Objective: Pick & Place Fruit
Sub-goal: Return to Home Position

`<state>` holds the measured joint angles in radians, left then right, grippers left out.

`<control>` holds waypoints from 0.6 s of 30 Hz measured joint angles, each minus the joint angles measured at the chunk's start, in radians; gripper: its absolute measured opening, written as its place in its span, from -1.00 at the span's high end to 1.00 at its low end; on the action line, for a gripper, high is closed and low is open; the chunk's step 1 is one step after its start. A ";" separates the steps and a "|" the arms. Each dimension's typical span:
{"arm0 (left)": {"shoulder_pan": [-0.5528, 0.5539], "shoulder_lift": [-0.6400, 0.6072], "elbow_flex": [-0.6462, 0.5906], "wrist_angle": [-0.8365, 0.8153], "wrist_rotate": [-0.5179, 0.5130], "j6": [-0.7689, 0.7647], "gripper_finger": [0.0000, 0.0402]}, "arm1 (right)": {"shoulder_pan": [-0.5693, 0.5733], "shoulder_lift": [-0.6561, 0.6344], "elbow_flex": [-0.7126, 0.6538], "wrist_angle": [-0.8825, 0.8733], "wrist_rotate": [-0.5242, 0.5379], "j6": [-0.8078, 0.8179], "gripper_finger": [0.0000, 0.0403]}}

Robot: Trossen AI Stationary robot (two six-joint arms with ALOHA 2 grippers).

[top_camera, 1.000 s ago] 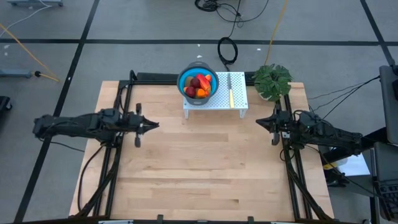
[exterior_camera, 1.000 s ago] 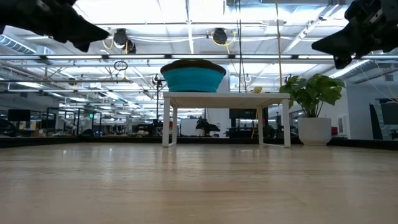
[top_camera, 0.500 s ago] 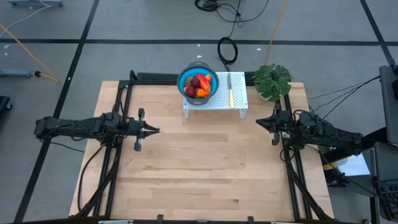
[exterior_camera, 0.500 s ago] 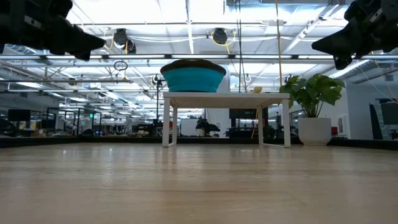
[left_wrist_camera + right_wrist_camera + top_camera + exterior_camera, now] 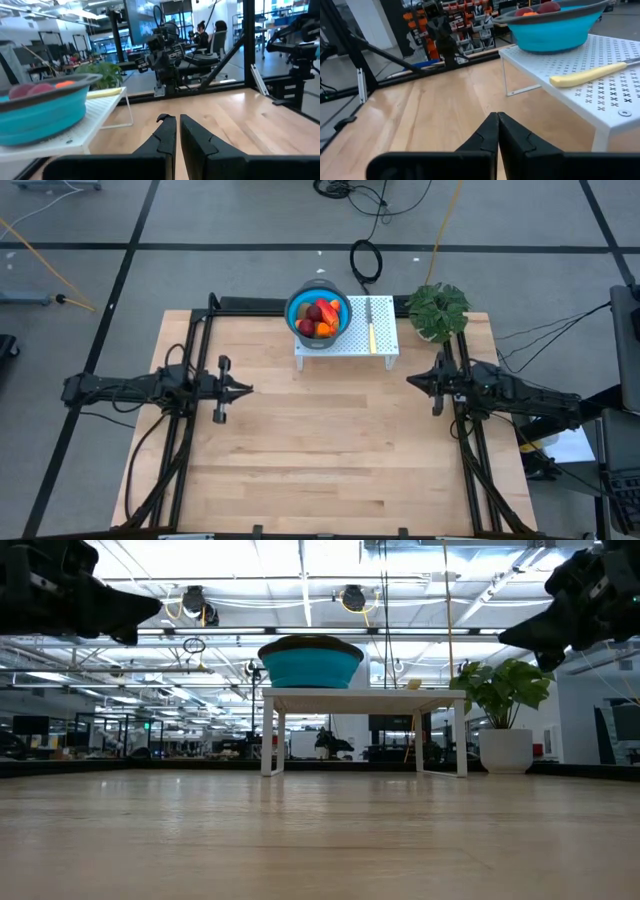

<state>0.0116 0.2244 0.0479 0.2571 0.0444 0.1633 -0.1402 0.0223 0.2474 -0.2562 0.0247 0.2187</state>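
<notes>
Now the left gripper (image 5: 247, 388) is drawing back slightly toward its own side and the right gripper (image 5: 410, 380) is edging forward, both empty, fingers pressed together, hovering above the counter (image 5: 320, 450). With nothing left to carry, the task is looking finished. The fruit (image 5: 319, 316) is sitting heaped in the bowl (image 5: 293, 308) on the shelf (image 5: 385, 342), between and beyond both grippers, well apart, showing red and orange

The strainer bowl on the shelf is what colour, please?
The strainer bowl is blue, grey-rimmed; clearest in the right wrist view.
</notes>
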 joint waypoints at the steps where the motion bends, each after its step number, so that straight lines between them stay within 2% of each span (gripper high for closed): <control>1: 0.000 -0.003 -0.003 -0.004 0.000 -0.011 0.87 | 0.000 0.000 -0.003 0.000 0.000 -0.009 0.99; 6: 0.000 -0.003 -0.003 -0.060 0.000 -0.019 0.87 | 0.000 0.000 -0.006 0.002 0.002 -0.042 1.00; 18: 0.000 -0.003 -0.003 -0.060 -0.029 -0.048 0.87 | 0.000 0.000 -0.006 0.020 0.001 -0.117 0.98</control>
<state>0.0116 0.2214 0.0448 0.1974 0.0154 0.1148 -0.1402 0.0227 0.2409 -0.2361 0.0257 0.1015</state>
